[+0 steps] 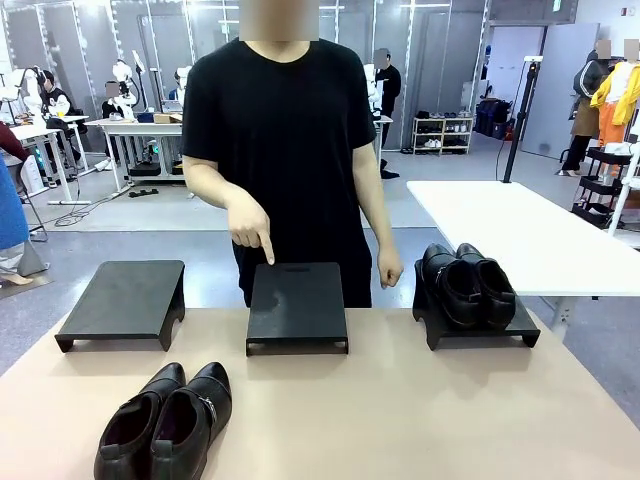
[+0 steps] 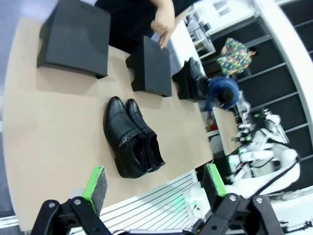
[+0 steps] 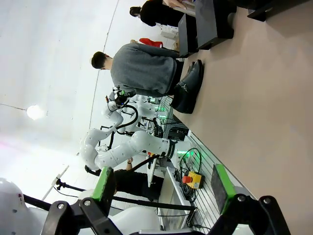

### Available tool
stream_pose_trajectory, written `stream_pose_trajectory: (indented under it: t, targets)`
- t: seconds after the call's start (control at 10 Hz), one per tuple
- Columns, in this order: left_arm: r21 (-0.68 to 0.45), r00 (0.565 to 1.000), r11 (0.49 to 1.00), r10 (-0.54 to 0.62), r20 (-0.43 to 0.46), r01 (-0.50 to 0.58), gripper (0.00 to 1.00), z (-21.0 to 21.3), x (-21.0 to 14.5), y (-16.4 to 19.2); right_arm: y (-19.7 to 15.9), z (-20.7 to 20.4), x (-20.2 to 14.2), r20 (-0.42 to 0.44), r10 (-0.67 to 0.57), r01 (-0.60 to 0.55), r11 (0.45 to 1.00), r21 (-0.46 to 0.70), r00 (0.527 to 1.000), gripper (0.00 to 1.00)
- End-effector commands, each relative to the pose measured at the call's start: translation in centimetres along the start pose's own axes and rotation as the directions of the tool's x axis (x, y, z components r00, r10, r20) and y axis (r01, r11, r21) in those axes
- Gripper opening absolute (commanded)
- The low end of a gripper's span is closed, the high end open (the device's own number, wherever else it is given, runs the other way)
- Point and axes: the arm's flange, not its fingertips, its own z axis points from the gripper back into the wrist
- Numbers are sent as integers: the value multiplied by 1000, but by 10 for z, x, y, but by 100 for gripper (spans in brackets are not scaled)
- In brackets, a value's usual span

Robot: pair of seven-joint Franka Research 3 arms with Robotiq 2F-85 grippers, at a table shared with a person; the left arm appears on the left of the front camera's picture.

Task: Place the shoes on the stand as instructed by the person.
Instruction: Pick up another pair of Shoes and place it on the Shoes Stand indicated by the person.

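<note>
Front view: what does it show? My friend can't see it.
A person in a black T-shirt points a finger down at the middle stand of three on a tan table. The right stand holds plain black shoes, and buckled shoes wait on the table near the camera, toward the left.

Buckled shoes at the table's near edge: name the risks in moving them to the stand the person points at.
1. The person's hand points down at the middle stand; a placement there could strike it.
2. The buckled shoes lie touching, so gripping one may shove the other off the near edge.
</note>
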Motion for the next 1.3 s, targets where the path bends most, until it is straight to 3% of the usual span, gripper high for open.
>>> stream_pose_trajectory:
  t: [0.0,0.4,0.7,0.9,1.2]
  targets:
    - [128,991,990,-51,-123,66,100,-44,8,-56,2,-1,-3,-6,0,0,1000,-14,1000,100]
    - [258,913,923,-179,-366,284,100,-142,12,-134,2,-1,-3,-6,0,0,1000,-14,1000,100]
    - [324,854,862,-206,-478,390,100,-234,-26,-170,2,-1,-3,-6,0,0,1000,-14,1000,100]
    - [393,842,826,-168,-513,405,100,-279,-60,-172,2,-1,-3,-6,0,0,1000,-14,1000,100]
    - [477,847,784,-113,-520,397,100,-324,-96,-147,2,-1,-3,-6,0,0,1000,-14,1000,100]
